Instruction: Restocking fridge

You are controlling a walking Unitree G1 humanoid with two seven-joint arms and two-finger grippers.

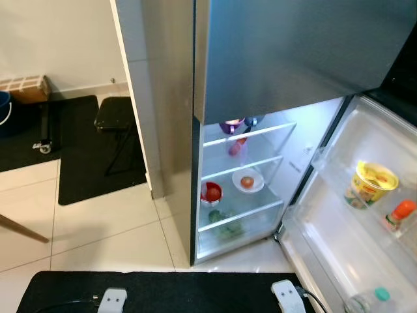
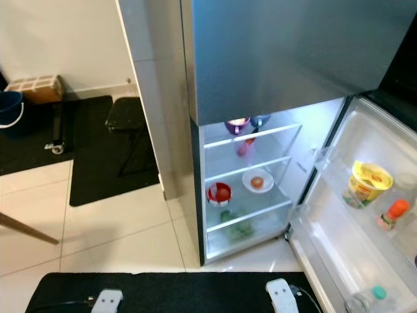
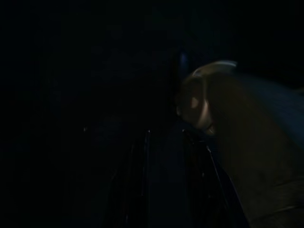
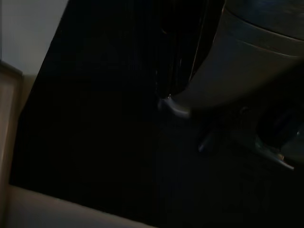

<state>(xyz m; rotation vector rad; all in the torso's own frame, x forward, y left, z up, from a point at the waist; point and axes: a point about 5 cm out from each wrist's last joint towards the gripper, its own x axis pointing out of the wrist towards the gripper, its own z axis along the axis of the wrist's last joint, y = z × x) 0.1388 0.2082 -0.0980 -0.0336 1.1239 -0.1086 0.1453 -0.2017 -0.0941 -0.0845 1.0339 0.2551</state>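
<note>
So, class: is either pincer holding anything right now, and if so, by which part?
It cannot be told. Both wrist views are too dark to show whether anything is between the pincers' fingers; the head views show the open fridge ahead, untouched.

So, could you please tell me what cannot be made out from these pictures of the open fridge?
- Fridge top shelf: the purple bowl is partly hidden by the closed upper door in the eye views.
- Bottom shelf: the greens are too small to identify.
- Door shelf: the bottle is cut off by the picture's lower edge.
- Wrist views: too dark to show whether the right hand is open.
</note>
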